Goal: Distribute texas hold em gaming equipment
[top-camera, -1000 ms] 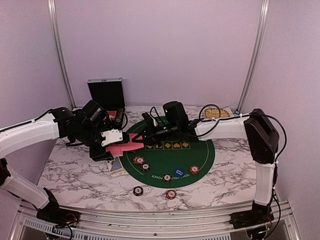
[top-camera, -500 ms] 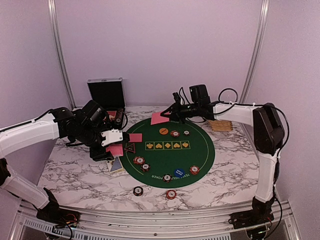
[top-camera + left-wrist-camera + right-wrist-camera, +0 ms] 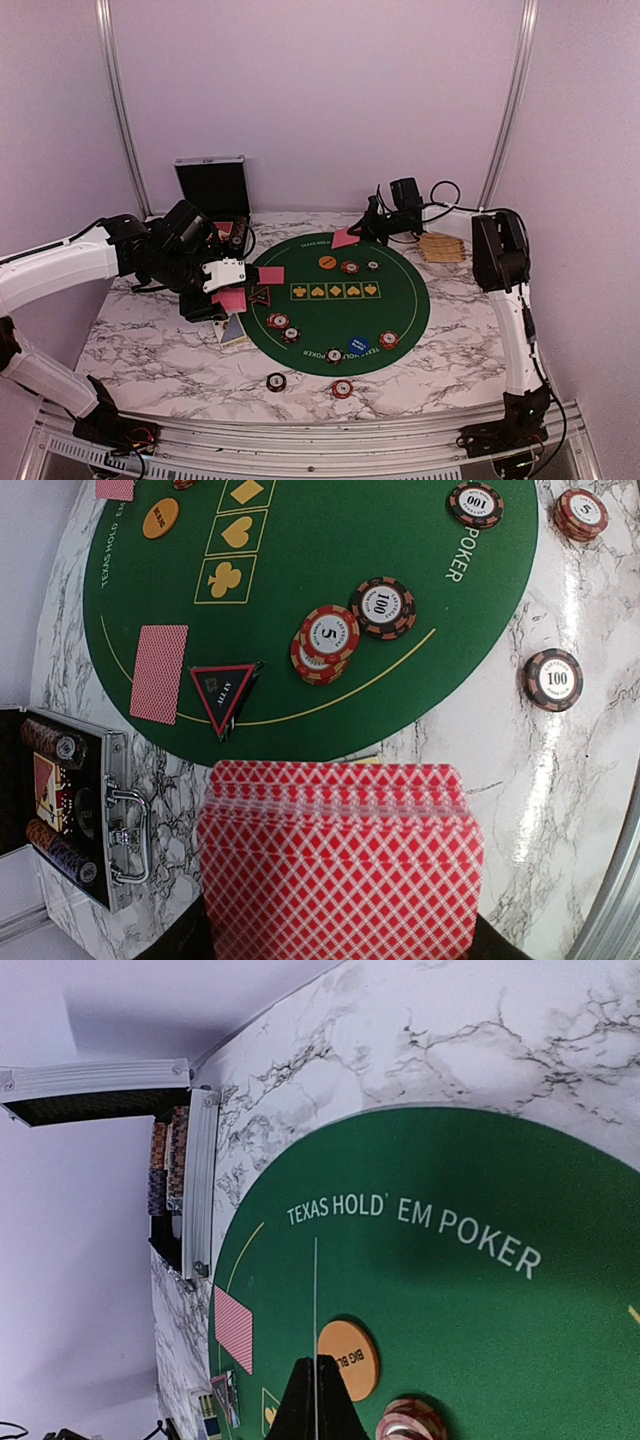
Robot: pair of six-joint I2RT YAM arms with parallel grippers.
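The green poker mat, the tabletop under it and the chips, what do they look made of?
The green mat looks like felt or similar cloth: matte, no glare, printed lettering. The tabletop looks like glossy marble or marble-print laminate: grey veins, bright reflections; I cannot tell which. The chips look like hard plastic or clay composite, with printed centre labels.

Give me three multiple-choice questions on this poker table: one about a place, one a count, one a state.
1. The triangular marker lies: A in the case; B on the green mat beside a face-down card; C in the basket.
2. Chips on bare marble: A none; B two; C five.
3. Left fingers and right fingers are: A open; B shut on chips; C shut on cards.
B: marker sits on the mat. B: two chips lie off it. C: left fingers clamp the deck, right fingers pinch one card.
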